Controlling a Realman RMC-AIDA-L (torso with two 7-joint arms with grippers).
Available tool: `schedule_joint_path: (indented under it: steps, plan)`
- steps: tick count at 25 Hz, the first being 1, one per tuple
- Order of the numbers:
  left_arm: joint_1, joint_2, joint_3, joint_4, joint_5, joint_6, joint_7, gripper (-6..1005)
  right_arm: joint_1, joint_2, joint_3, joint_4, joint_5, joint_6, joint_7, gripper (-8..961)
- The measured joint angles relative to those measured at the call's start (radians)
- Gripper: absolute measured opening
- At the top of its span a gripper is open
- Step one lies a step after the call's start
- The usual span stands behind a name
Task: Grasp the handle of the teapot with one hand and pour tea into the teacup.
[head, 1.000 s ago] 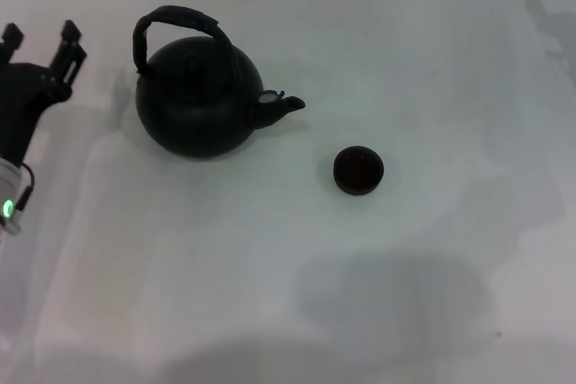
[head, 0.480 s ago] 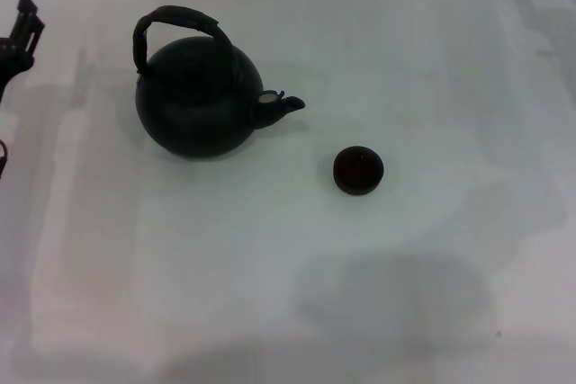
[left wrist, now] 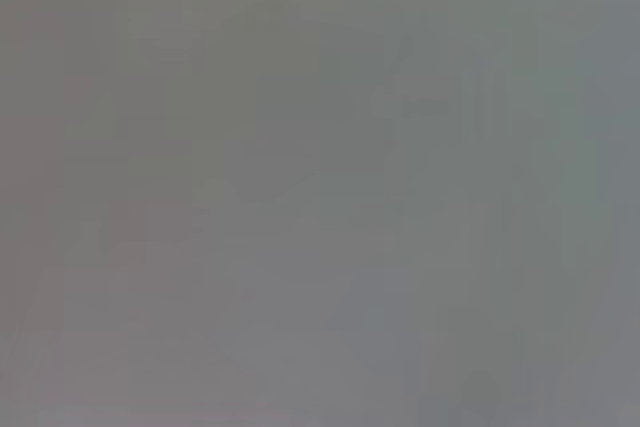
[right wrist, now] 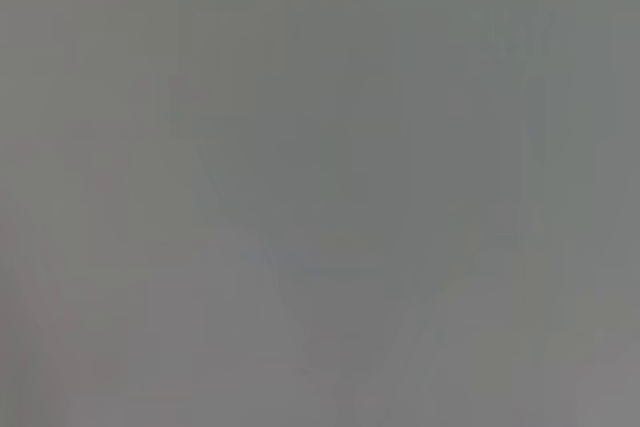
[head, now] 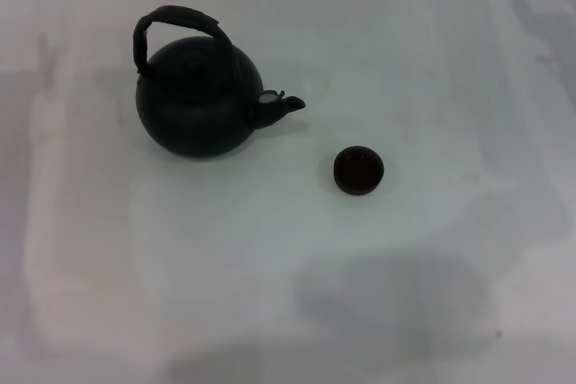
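the teapot point(head: 196, 101) stands upright on the white table point(head: 270, 294), toward its far left part, well in from every edge. its bail handle point(head: 175, 24) arches up over the lid, so you have open room under the arch for fingers to come in from above. the spout point(head: 279, 107) points to the right and a little toward the near edge, aimed roughly at the teacup point(head: 359, 171), which sits apart from the pot nearer the table's middle. that lay suits a pour, since tipping along the spout's line brings it toward the cup. whether the cup holds tea you cannot tell; its inside reads only dark. pot set down and cup beside it would fit both a pour yet to come and one already made.

the head view alone carries the scene. both wrist views give only flat grey with nothing to pick out. the left gripper is in no view, and only a dark scrap shows at the far right corner, so you cannot tell how far either hand is open or whether it holds anything.
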Motion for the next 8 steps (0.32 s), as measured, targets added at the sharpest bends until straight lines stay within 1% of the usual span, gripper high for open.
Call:
schedule_joint_path:
  steps: [8]
  plan:
    - [-0.073, 0.005, 0.0, -0.058, -0.067, -0.025, 0.001, 775, 0.018, 0.0, 0.03, -0.008, 0.001, -0.016, 0.0, 835]
